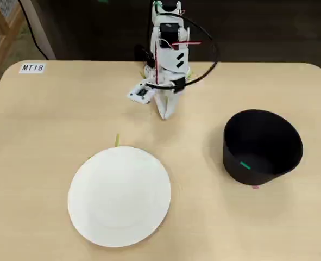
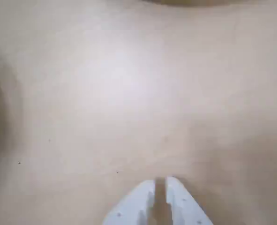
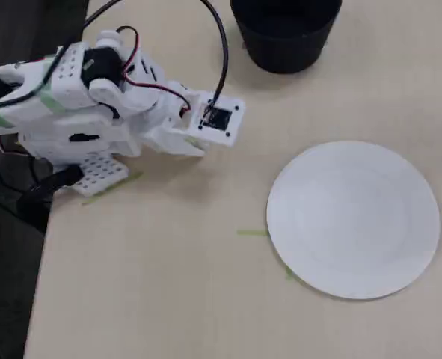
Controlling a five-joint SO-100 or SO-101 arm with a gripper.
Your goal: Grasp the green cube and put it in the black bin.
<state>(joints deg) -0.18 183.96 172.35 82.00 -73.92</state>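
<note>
In a fixed view, the white plate (image 1: 119, 196) lay empty at the left of the worktop (image 1: 51, 125), with a thin yellow-green tape strip (image 1: 117, 140) at its far rim. The arm (image 1: 168, 43) sat folded near the far edge. Its end effector (image 1: 166, 111) pointed down close to the bare worktop; in the wrist view the end effector (image 2: 160, 183) showed its tips nearly together, only a narrow slit between them, holding nothing.

At the right stood the black bin (image 1: 262, 147). A small green item (image 1: 245, 165) lay inside it — probably the green cube, which appeared nowhere else.

Judged so, the placement looked done. Sound practice for the step in hand — park the arm, end effector empty, clear of the plate and bin.
</note>
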